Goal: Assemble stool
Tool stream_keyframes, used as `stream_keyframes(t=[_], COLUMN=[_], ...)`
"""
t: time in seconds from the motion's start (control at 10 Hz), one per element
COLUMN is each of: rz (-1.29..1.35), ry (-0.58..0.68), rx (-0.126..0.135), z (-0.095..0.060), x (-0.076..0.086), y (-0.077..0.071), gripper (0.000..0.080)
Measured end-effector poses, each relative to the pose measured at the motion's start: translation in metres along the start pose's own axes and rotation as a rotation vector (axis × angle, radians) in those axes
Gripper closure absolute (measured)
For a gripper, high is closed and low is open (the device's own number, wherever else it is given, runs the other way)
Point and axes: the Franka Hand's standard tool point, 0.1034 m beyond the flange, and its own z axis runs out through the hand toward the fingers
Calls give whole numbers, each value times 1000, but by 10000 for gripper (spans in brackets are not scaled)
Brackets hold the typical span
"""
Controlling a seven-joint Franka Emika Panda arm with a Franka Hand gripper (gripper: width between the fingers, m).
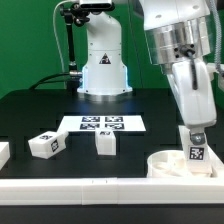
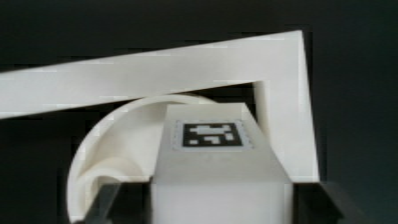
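The round white stool seat (image 1: 168, 166) lies at the front of the table on the exterior view's right, close to the border rails. My gripper (image 1: 195, 132) is shut on a white blocky stool leg (image 1: 197, 153), held upright with its lower end at the seat's inner rim. Whether the leg touches the seat, I cannot tell. In the wrist view the leg (image 2: 214, 150) shows its square tag, with a dark finger on each flank of my gripper (image 2: 217, 206). The seat's curved wall (image 2: 121, 140) runs beside the leg.
Two loose legs (image 1: 46, 143) (image 1: 104, 143) lie on the black table at the exterior view's left and middle. The marker board (image 1: 100, 123) lies behind them, before the arm's base (image 1: 104, 72). White border rails (image 1: 80, 188) (image 2: 267, 60) edge the table and meet in a corner by the seat.
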Motion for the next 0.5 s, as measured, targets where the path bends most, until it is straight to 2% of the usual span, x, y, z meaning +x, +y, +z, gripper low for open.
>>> stream_keyframes(t=[0.2,0.3,0.4,0.5], rz=[3,-1,-15,-75], ry=[-1,-2,-2,-4], rx=[0,0,-1,-2], z=[0,0,0,-2], x=[0,-1,-1,-1], y=[0,0,1,0], gripper=[459,378,246,246])
